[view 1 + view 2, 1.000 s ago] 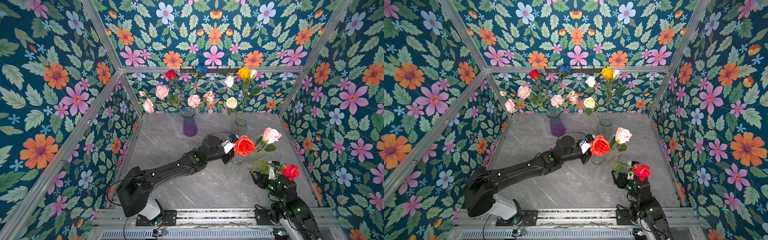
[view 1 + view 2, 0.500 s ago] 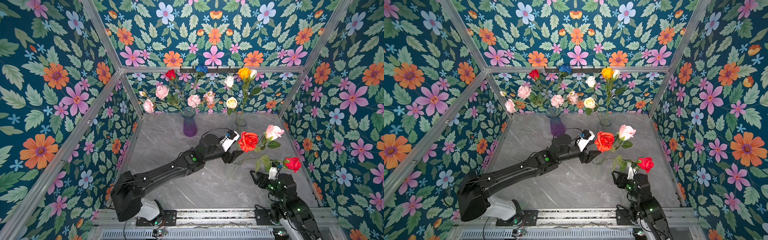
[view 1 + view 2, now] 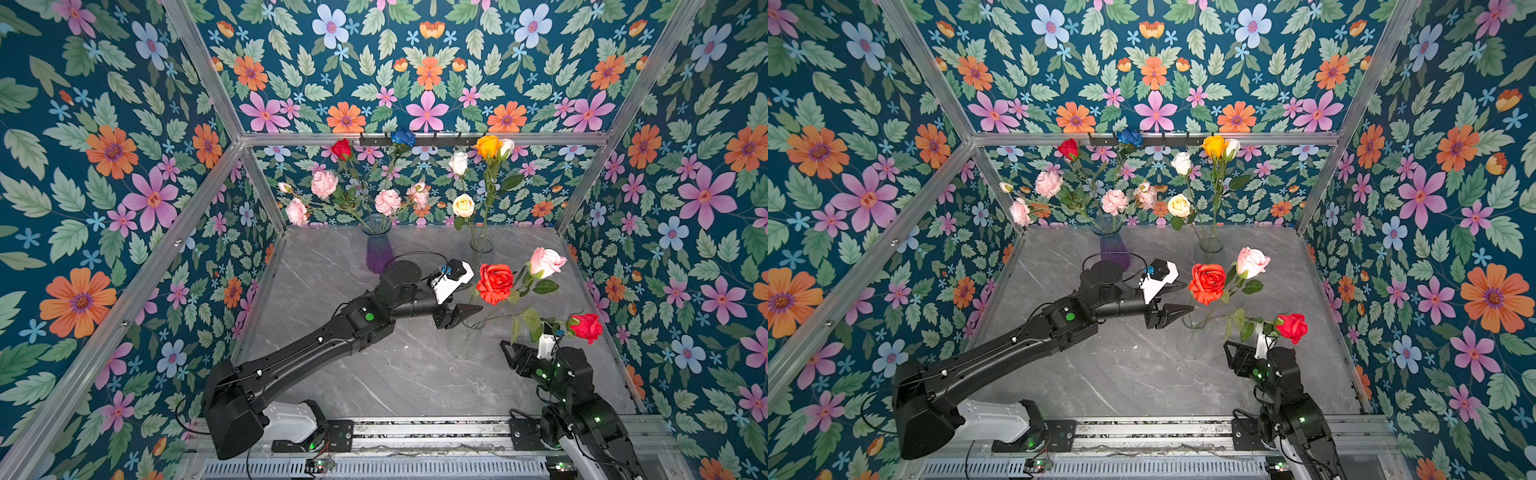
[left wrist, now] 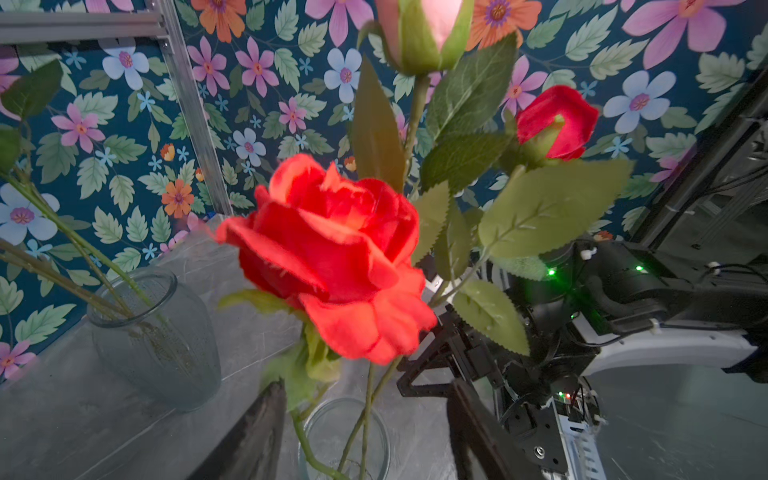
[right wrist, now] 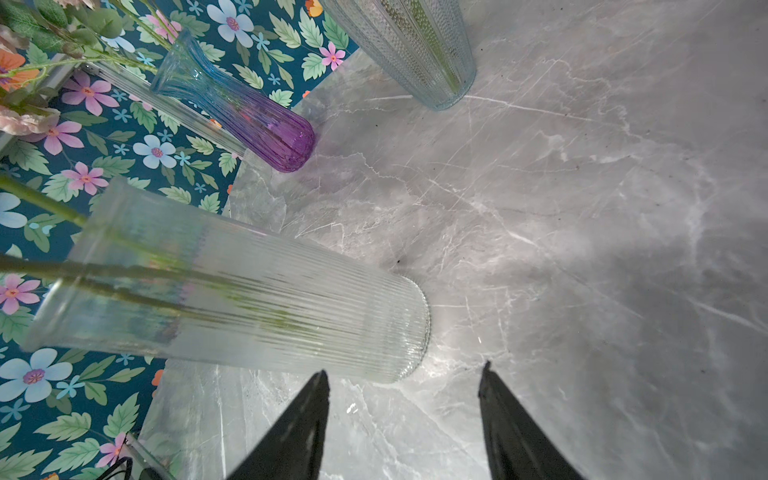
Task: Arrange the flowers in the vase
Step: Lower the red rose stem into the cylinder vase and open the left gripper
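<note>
A clear ribbed vase [image 3: 467, 340] [image 5: 249, 307] stands front right on the marble table. In it are three flowers: an orange-red rose [image 3: 494, 282] [image 4: 332, 257], a pink rose [image 3: 546, 262] and a red rosebud [image 3: 586, 327] that leans right. My left gripper [image 3: 476, 293] [image 4: 365, 386] is open just left of the vase mouth. The green stems are just beyond its fingertips. My right gripper [image 3: 524, 348] [image 5: 404, 370] is open and empty, low beside the vase's base.
At the back a purple vase [image 3: 379, 253] holds pink carnations [image 3: 324, 184] plus a red and a blue rose. To its right, a beaded clear vase [image 3: 481, 247] holds white, cream and orange roses. Wallpapered walls on aluminium posts close in three sides.
The left gripper was shut on the orange-red rose's stem. It has opened and let go, leaving the rose in the ribbed vase. The red rosebud has shifted slightly back. The right gripper has stayed open.
</note>
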Available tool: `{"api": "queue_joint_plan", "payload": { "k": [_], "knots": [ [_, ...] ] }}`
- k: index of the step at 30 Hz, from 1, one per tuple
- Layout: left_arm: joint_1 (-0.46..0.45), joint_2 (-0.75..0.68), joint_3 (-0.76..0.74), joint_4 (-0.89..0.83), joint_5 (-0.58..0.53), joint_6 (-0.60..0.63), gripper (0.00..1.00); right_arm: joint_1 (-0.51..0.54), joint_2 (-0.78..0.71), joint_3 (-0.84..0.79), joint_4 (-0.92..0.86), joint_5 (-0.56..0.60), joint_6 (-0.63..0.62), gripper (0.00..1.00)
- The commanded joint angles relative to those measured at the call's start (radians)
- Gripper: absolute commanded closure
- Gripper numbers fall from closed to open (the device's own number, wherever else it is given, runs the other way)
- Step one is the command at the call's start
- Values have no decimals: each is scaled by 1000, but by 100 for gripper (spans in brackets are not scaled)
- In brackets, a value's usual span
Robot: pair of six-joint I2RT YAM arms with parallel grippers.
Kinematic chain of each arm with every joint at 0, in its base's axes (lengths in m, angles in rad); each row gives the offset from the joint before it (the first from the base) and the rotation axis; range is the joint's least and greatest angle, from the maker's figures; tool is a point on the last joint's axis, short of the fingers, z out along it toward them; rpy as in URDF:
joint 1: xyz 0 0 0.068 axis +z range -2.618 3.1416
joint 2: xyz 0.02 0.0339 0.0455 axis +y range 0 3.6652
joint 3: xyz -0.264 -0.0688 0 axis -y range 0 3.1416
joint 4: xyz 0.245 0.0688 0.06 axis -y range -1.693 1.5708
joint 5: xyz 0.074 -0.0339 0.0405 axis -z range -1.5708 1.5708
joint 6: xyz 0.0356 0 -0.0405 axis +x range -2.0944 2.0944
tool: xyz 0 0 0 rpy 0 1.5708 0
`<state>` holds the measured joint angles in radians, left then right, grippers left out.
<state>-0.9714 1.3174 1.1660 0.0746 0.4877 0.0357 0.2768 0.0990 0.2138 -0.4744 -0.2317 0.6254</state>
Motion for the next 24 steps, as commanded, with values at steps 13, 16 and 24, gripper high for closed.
{"api": "queue_joint_plan", "payload": {
  "k": [13,16,24],
  "knots": [
    [4,132,123,81,293,-91,88,0,5,1,-1,7,0,41],
    [5,164,125,141,273,-131,76,0,7,1,0,9,0,41],
    [-28,122,13,380,-85,-150,63,0,7,1,-1,9,0,41]
  ]
}}
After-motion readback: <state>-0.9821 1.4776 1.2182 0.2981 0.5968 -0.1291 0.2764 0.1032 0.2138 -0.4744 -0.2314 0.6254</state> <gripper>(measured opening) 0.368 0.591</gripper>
